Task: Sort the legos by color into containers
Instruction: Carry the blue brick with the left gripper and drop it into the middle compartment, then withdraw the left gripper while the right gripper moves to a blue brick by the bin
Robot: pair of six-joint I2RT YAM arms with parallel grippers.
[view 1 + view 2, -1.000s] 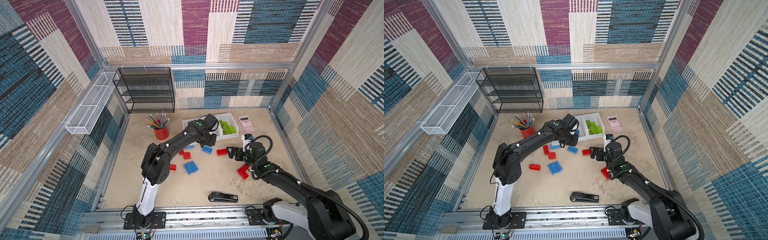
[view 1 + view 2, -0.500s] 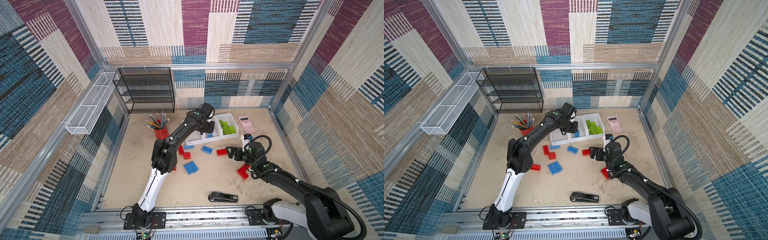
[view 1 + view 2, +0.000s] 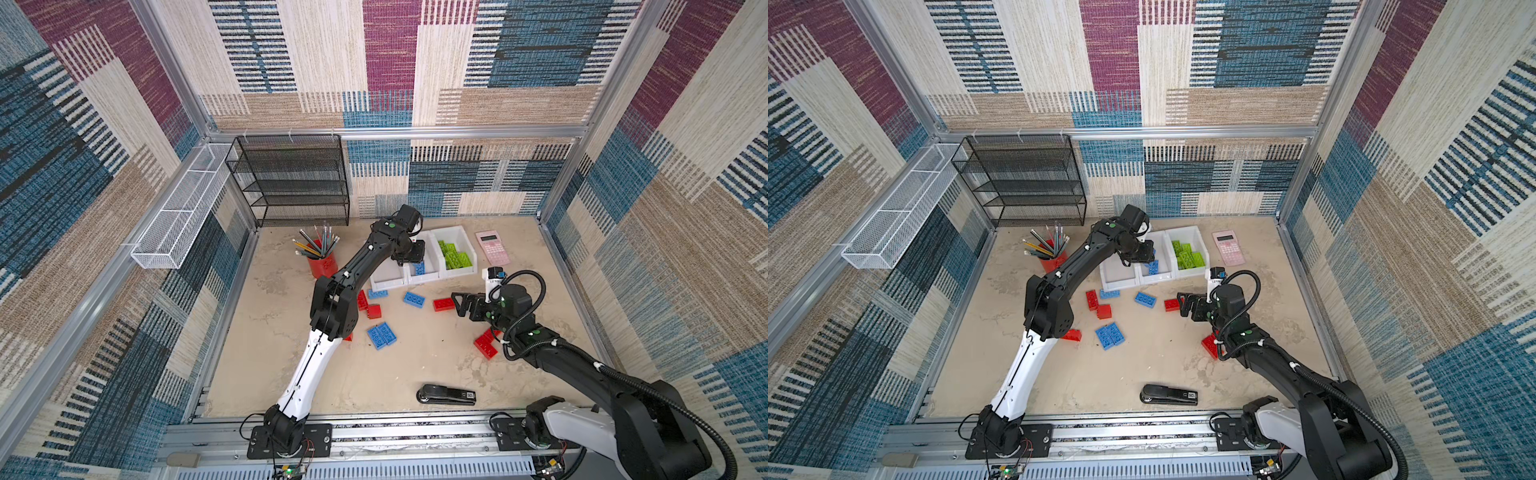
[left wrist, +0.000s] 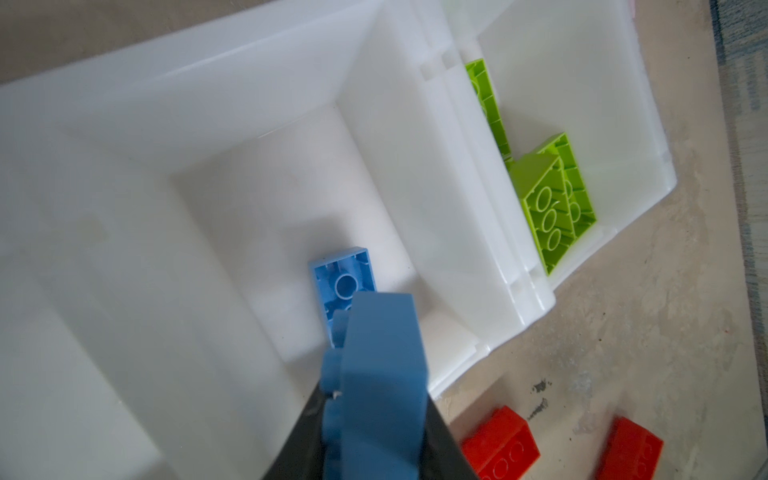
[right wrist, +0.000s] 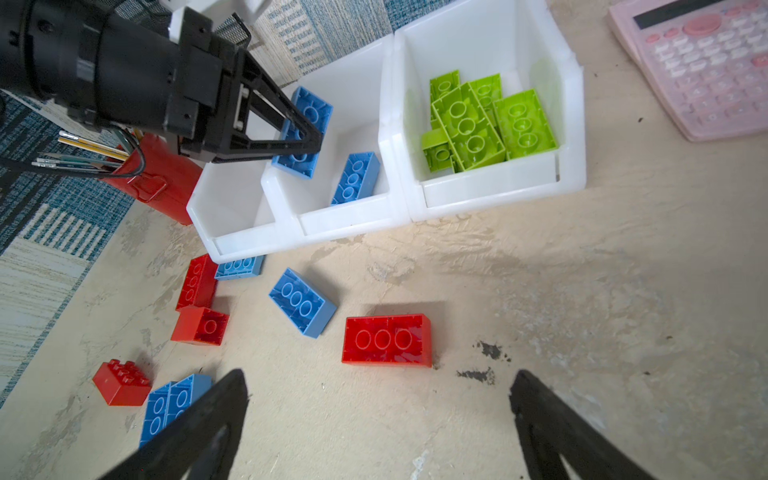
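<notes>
**Blue lego held over the middle container**

In both top views the outstretched left arm [image 3: 357,266] hid its own tips. The right wrist view showed the left pincer [image 5: 309,141] clamped on a blue lego [image 5: 311,110] above the middle container [image 5: 345,218]. The right pincer [image 5: 379,376] hung low and wide open near a red lego [image 5: 386,340] on the bench [image 5: 582,291].

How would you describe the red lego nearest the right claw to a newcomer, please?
Find the three joined white containers at the table's back. In front of the green-filled one a red lego lies just ahead of the right claw. It lies just beside a blue lego.
</notes>
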